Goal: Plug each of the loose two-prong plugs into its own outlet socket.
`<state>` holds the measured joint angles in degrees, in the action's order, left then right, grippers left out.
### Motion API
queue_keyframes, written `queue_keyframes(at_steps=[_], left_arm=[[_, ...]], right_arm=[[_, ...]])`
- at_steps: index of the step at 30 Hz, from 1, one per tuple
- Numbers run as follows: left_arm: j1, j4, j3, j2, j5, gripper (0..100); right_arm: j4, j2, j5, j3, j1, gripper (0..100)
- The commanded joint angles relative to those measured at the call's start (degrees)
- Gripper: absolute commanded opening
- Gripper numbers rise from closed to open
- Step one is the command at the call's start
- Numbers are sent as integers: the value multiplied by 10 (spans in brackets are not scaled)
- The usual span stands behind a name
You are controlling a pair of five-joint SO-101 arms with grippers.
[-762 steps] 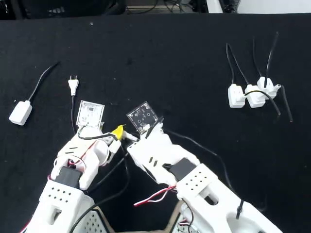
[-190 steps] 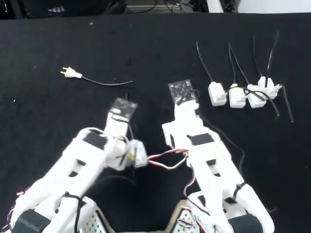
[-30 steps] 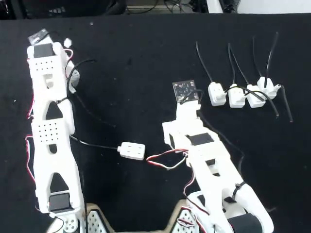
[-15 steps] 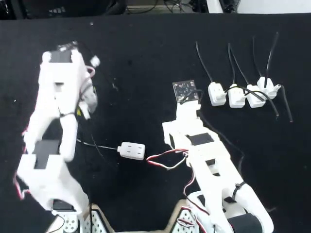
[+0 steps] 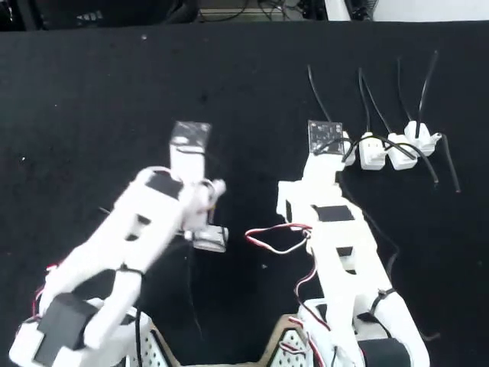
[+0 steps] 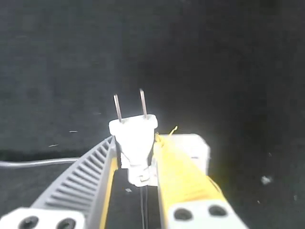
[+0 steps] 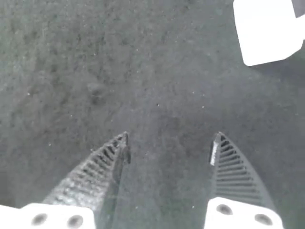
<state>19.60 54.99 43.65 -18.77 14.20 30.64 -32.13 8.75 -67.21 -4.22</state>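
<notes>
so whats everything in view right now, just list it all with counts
two-prong plug: 1, white, gripped upright with both prongs pointing away from the wrist
loose socket: 1, white, on the table right beside the left arm
plugged sockets: 3 clearly seen, white, in a row at the far right of the table
white block: 1, white, just ahead of the right gripper, cut off at the picture's edge; possibly a fourth socket
table: 1, black cloth
left gripper: 1, one grey and one yellow finger, jaws shut on the plug
right gripper: 1, grey, jaws open over bare cloth, holding nothing
</notes>
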Motion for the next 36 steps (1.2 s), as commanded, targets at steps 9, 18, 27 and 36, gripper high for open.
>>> queue_keyframes(at_steps=[9,18,27,36], left_arm=[[73,-62,51,-57,-4,259],[-79,58,-11,-57,-52,213],[-180,75,-3,-55,-74,213],[-324,55,-5,-51,-74,213]], right_arm=[[3,-22,4,34,5,254],[3,-22,4,21,-64,254],[4,-21,7,14,-164,254],[42,-22,-48,16,-282,254]])
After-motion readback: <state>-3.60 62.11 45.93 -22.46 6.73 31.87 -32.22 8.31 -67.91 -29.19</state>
